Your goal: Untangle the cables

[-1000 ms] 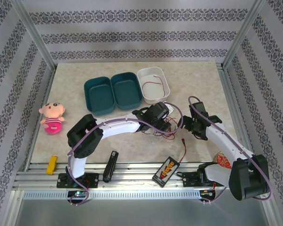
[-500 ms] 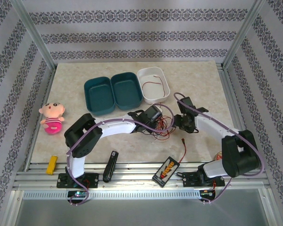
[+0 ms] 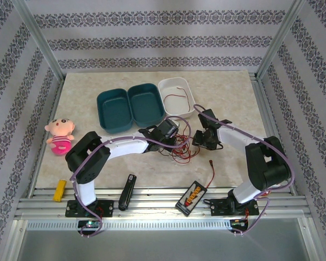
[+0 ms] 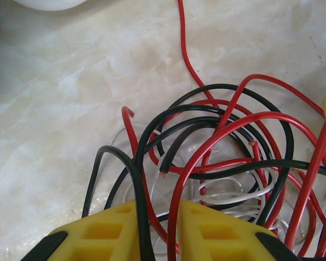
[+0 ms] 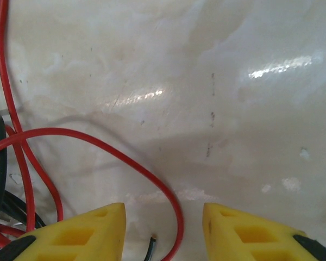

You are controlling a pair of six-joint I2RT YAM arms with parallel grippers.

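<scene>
red and black cables [image 4: 217, 133] run through the nearly closed left gripper [image 4: 157, 209], grip unclear; right gripper [image 5: 162, 209] gapes astride a red strand.

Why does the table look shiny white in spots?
Right wrist view: light bounces off the polished table as bright streaks; left wrist view: softer sheen, so the white cable nearly vanishes against the pale top; top external view: even light, no strong glare.

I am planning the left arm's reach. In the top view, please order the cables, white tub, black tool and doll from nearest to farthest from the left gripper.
1. Cables: right at the left gripper, wires between its fingers.
2. White tub: just behind, toward the far edge.
3. Black tool: near edge, to the left.
4. Doll: far left side.
</scene>
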